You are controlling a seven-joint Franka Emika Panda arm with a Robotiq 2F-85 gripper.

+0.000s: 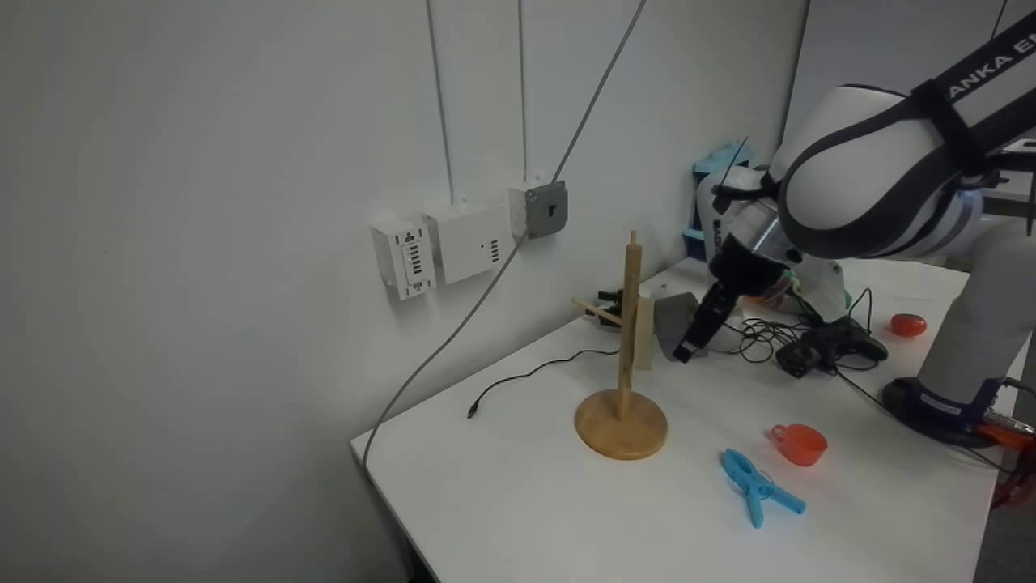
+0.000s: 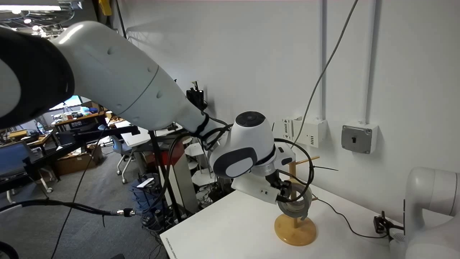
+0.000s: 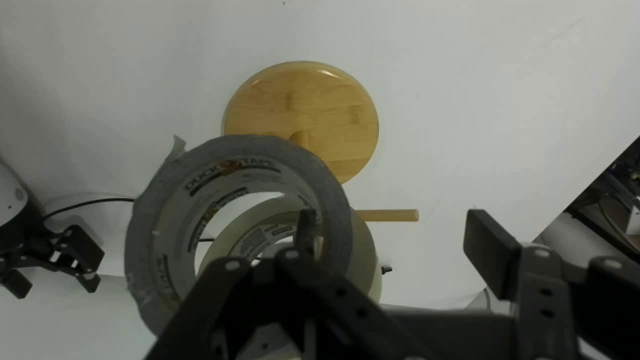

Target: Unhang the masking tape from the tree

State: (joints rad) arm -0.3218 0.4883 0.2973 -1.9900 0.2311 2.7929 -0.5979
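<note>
The tree (image 1: 622,425) stands upright on the table; its round wooden base also shows in an exterior view (image 2: 295,230) and the wrist view (image 3: 310,100). Two tape rolls hang on it. The masking tape, a tan roll (image 3: 365,255), hangs behind a grey duct tape roll (image 3: 240,145) and shows edge-on in an exterior view (image 1: 643,336). My gripper (image 3: 394,235) is open. Its left finger lines up with the grey roll's hole, its right finger is outside to the right, with the rolls' right walls between them in view. How deep the left finger reaches cannot be told.
A bare peg (image 3: 385,215) sticks out right of the rolls. A blue clip (image 1: 759,488), a red cup (image 1: 801,445) and a black controller (image 1: 834,348) with cables lie on the table. Another robot arm (image 2: 431,216) stands near, its black gripper (image 3: 60,257) at left. The wall is close behind.
</note>
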